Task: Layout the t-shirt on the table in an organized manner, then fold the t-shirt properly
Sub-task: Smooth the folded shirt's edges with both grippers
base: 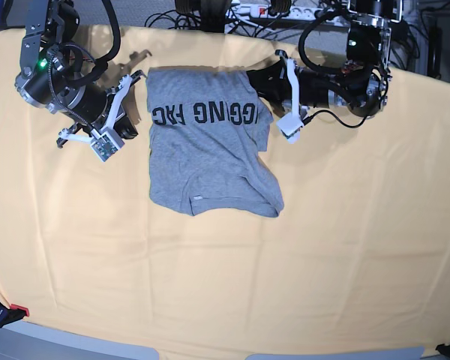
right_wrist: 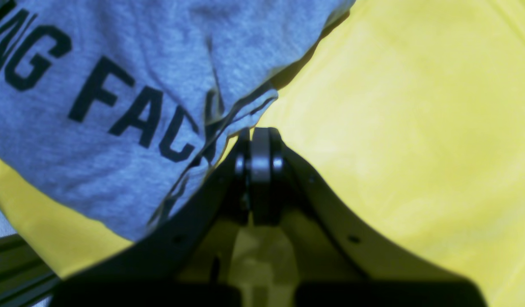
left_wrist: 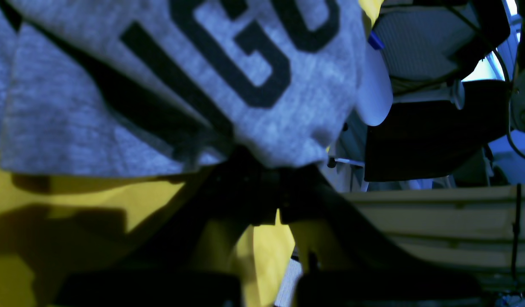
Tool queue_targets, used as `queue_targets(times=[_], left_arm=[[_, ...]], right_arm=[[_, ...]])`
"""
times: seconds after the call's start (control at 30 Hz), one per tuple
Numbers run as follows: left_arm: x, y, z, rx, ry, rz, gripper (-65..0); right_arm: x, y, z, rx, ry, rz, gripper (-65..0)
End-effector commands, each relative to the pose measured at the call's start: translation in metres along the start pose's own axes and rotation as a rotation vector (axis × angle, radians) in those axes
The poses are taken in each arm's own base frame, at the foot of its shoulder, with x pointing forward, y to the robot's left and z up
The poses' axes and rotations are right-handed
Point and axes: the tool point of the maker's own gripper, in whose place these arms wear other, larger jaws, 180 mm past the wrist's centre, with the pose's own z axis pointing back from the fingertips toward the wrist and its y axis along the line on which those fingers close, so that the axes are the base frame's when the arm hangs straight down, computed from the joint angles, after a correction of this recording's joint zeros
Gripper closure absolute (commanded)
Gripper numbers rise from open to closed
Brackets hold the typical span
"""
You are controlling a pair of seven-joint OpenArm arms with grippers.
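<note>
The heather-grey t-shirt (base: 210, 157) lies at the back middle of the yellow-orange table (base: 322, 262), its dark lettering facing up and its collar toward the front. Its far edge ends short of my right gripper. My right gripper (base: 140, 77) is shut and empty above the table, left of the shirt; in the right wrist view the wrinkled grey edge (right_wrist: 117, 162) lies clear of the closed fingertips (right_wrist: 258, 134). My left gripper (base: 255, 79) is shut at the far right corner; in the left wrist view the lettered cloth (left_wrist: 288, 119) hangs over the dark tips (left_wrist: 266, 170).
Cables and a power strip (base: 285, 11) run behind the table's back edge. A red clamp (base: 19, 309) sits at the front left corner. Past the table edge in the left wrist view stand dark furniture (left_wrist: 433, 128) and a pale slatted surface (left_wrist: 437, 221).
</note>
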Motion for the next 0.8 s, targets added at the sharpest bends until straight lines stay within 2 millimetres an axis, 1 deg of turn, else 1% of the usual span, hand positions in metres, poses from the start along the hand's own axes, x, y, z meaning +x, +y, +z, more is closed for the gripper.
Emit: queue_targets(times=[0.0, 0.1, 0.17, 0.23, 0.37, 0.4, 0.5, 0.6, 0.67, 0.77], left_arm=[[-0.002, -0.004, 0.002, -0.008, 0.011, -0.007, 0.0], [-0.003, -0.001, 0.014, 0.017, 0.035, -0.035, 0.0], [0.003, -0.004, 0.025, 0.015, 0.031, -0.065, 0.0], [0.009, -0.010, 0.037, 0.004, 0.018, -0.092, 0.0], [0.023, -0.021, 0.054, -0.030, -0.031, -0.113, 0.0], [0.025, -0.022, 0.057, -0.035, -0.044, -0.112, 0.0], [0.027, -0.023, 0.057, -0.034, -0.052, -0.117, 0.0], [0.032, -0.028, 0.051, -0.051, -0.075, -0.122, 0.0], [0.035, -0.031, 0.046, -0.067, -0.095, -0.124, 0.0], [0.044, -0.042, 0.038, -0.096, -0.131, -0.144, 0.0]], right_arm=[[0.010, -0.002, 0.004, -0.004, -0.039, 0.015, 0.0], [0.011, -0.002, 0.004, -0.003, -0.040, 0.015, 0.0], [0.012, -0.001, 0.004, 0.006, -0.048, 0.011, 0.0], [0.018, 0.005, 0.004, 0.042, -0.076, 0.003, 0.0], [0.044, 0.027, 0.010, 0.156, -0.227, 0.063, 0.0], [0.051, 0.028, 0.012, 0.162, -0.266, 0.070, 0.0], [0.070, 0.020, 0.013, 0.146, -0.329, 0.083, 0.0], [0.082, 0.005, 0.006, 0.129, -0.349, 0.082, 0.0], [0.087, -0.006, -0.004, 0.128, -0.348, 0.067, 0.0], [0.089, -0.018, -0.026, 0.150, -0.325, 0.036, 0.0]])
